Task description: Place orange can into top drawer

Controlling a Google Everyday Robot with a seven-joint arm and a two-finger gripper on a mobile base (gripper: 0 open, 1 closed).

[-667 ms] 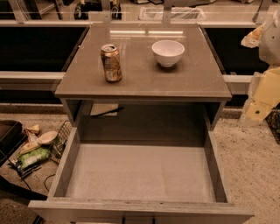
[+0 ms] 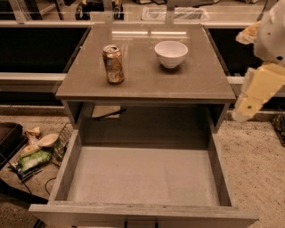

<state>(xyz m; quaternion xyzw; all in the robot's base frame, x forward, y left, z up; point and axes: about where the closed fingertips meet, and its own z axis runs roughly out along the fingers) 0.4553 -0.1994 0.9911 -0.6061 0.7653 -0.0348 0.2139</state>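
The orange can [image 2: 113, 64] stands upright on the left part of the cabinet top [image 2: 147, 84]; it is orange-gold with a silver top. The top drawer [image 2: 147, 178] is pulled wide open below the cabinet top, and its pale grey floor is bare. My gripper [image 2: 244, 109] hangs at the right edge of the view, beside the cabinet's right front corner. It is well above the cabinet top and well to the right of the can. It holds nothing that I can see.
A white bowl [image 2: 171, 53] sits on the cabinet top to the right of the can. A wire basket and snack packets [image 2: 38, 151] lie on the floor to the left of the drawer. A counter with glass [image 2: 173, 13] runs behind the cabinet.
My arm has shifted a little to the left, towards the cabinet's right corner. The can, bowl and drawer have not moved.
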